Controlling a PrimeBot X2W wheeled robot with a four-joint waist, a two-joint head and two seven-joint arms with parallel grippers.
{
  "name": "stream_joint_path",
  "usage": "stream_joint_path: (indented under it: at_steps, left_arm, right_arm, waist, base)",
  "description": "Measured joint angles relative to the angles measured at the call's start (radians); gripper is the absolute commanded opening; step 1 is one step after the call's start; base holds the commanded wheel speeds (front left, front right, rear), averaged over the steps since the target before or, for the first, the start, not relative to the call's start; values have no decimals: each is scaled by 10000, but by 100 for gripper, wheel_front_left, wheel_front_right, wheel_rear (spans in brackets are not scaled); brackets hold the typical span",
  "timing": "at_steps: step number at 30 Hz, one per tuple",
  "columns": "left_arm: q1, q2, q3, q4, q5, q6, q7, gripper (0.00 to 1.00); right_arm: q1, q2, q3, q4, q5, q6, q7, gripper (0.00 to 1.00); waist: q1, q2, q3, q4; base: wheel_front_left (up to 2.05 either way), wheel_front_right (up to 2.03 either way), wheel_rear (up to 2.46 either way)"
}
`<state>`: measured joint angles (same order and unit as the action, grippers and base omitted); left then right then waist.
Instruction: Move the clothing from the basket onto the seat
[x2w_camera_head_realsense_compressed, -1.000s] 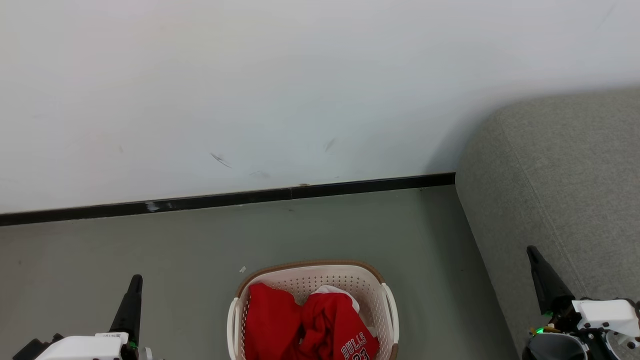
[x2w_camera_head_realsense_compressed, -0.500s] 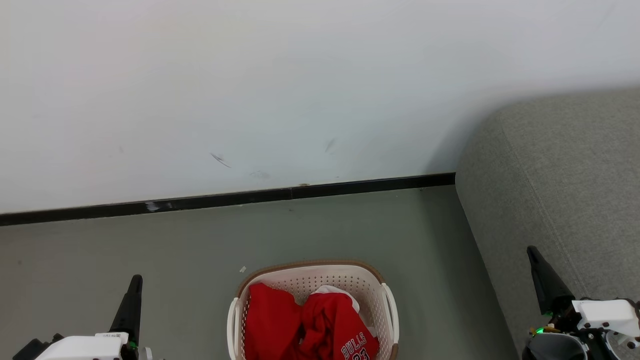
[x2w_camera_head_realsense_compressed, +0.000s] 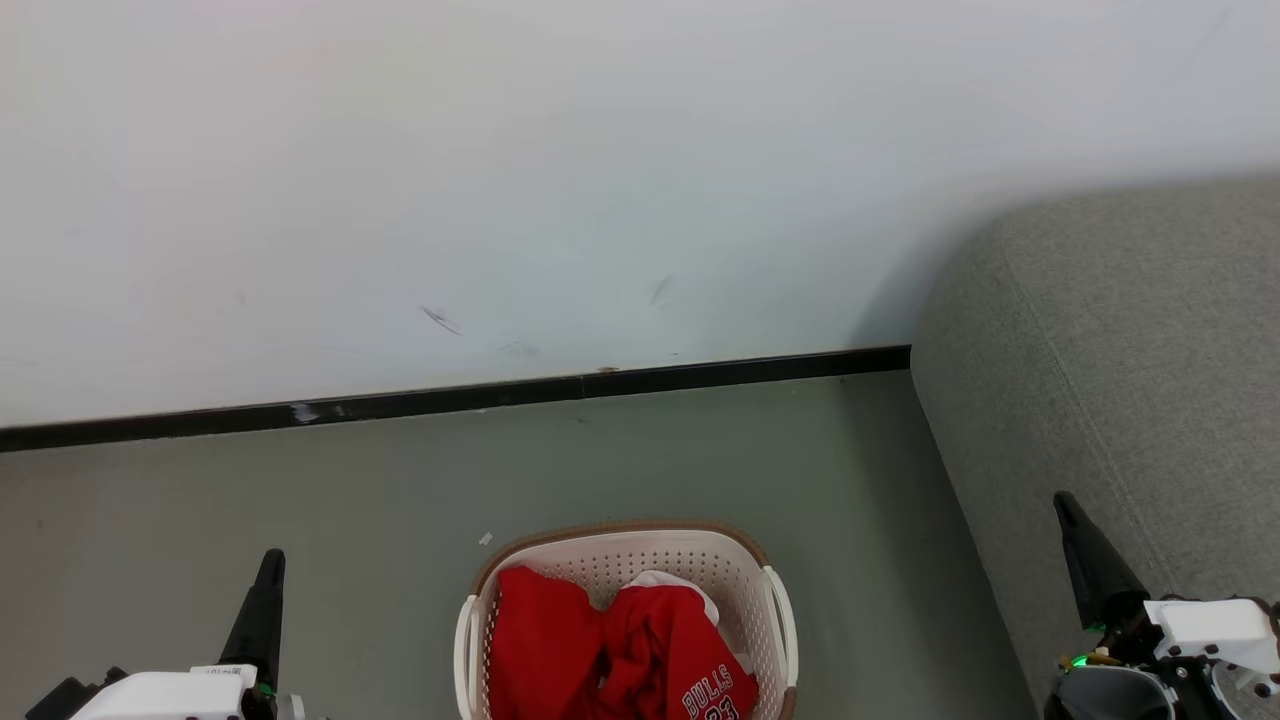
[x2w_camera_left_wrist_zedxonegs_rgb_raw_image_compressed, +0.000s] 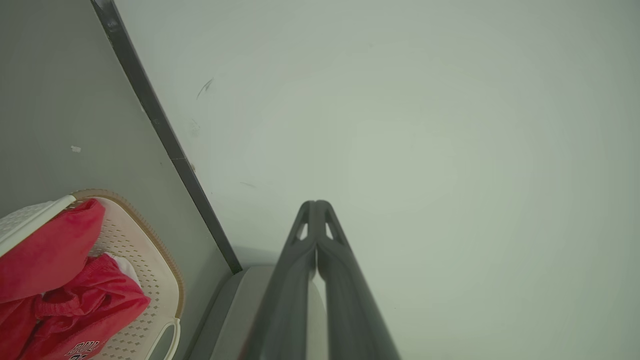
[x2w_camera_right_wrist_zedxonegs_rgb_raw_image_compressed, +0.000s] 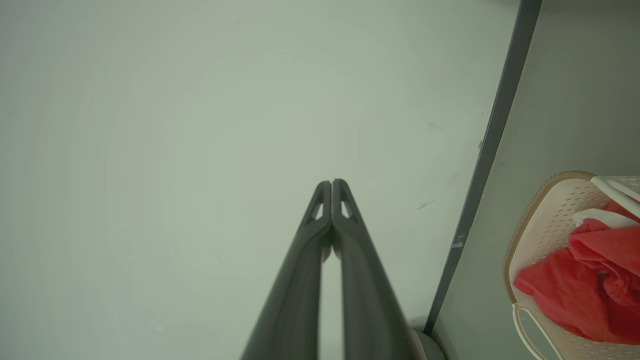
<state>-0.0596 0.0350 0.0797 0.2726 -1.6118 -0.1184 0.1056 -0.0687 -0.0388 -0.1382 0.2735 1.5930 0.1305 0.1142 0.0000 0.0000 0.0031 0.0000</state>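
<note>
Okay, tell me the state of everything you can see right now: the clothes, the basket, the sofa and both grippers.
clothing: crumpled in a heap inside the basket, not held.
basket: upright on the floor, holding the clothing.
seat: no clothing on the part in view.
left gripper: shut, holding nothing, apart from the basket.
right gripper: shut, holding nothing, apart from the basket.

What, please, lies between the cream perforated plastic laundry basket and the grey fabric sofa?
A bare stretch of grey-green floor, seen in the head view; the cream perforated basket and grey fabric sofa stand apart.
</note>
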Motion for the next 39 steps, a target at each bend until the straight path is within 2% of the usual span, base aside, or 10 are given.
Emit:
stream_joint_path:
  at_steps: [6, 7, 14, 30, 39]
  left_arm:
    - [0, 0, 0, 0, 0, 0, 0, 0]
    - [16, -15, -8, 50, 0, 6, -4, 100]
    - [547, -372, -127, 679, -2, 17, -12, 100]
    - [546, -332, -320, 424, 36, 17, -282, 100]
    - [542, -140, -541, 295, 493, 17, -560, 100]
  right_arm:
    - [0, 0, 0, 0, 0, 0, 0, 0]
    - [29, 15, -6, 36, -12, 2, 0, 100]
    - [671, 322, 42, 642, -13, 0, -13, 100]
    - [648, 307, 529, 330, -696, 0, -568, 100]
    - [648, 291, 589, 121, -1638, 0, -882, 100]
  waist:
    - [0, 0, 0, 0]
    - [0, 0, 0, 0]
    - [0, 0, 3, -1]
    - [6, 0, 28, 8]
    - [59, 0, -16, 38]
  base:
    - [0, 0, 0]
    - [0, 0, 0]
    - [0, 0, 0]
    - [0, 0, 0]
    - [0, 0, 0]
